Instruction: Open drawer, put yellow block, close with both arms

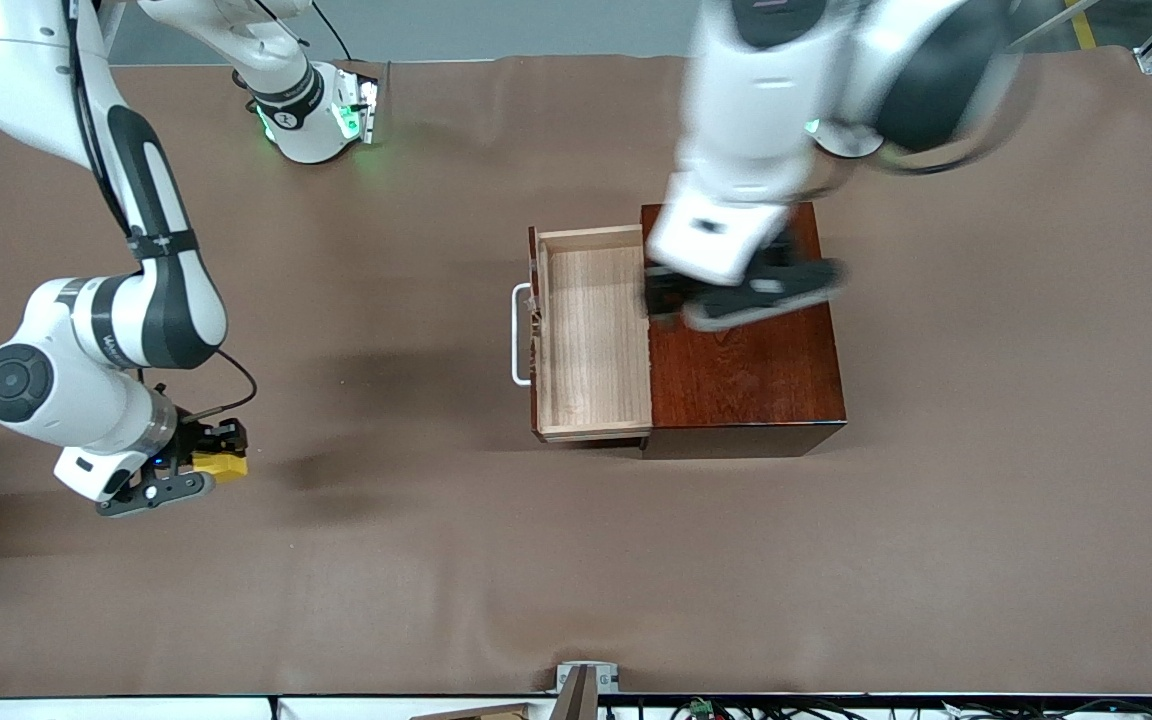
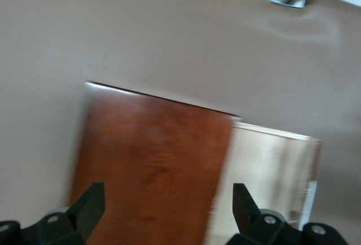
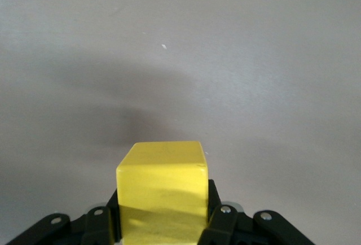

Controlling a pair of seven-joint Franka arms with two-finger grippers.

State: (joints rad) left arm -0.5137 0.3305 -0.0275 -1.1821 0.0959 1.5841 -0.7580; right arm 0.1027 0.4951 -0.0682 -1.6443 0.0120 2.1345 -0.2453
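Right gripper (image 1: 198, 462) clamps the yellow block (image 1: 220, 465) above the table (image 1: 416, 560); left gripper (image 2: 169, 211) — fingers spread wide — over the box (image 1: 746, 370), drawer (image 1: 591, 330) open.

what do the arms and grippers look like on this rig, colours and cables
Both arms are glossy white with dark grey joint sections and green-lit bases. The right gripper and left gripper are black and two-fingered, with silver screws at the finger mounts. A thin black cable loops beside the right wrist.

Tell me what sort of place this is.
Probably a robotics lab test bench: two white arms bolted to a table under a brown cloth, a lone wooden box with its drawer open, and a yellow block in the right pincer.
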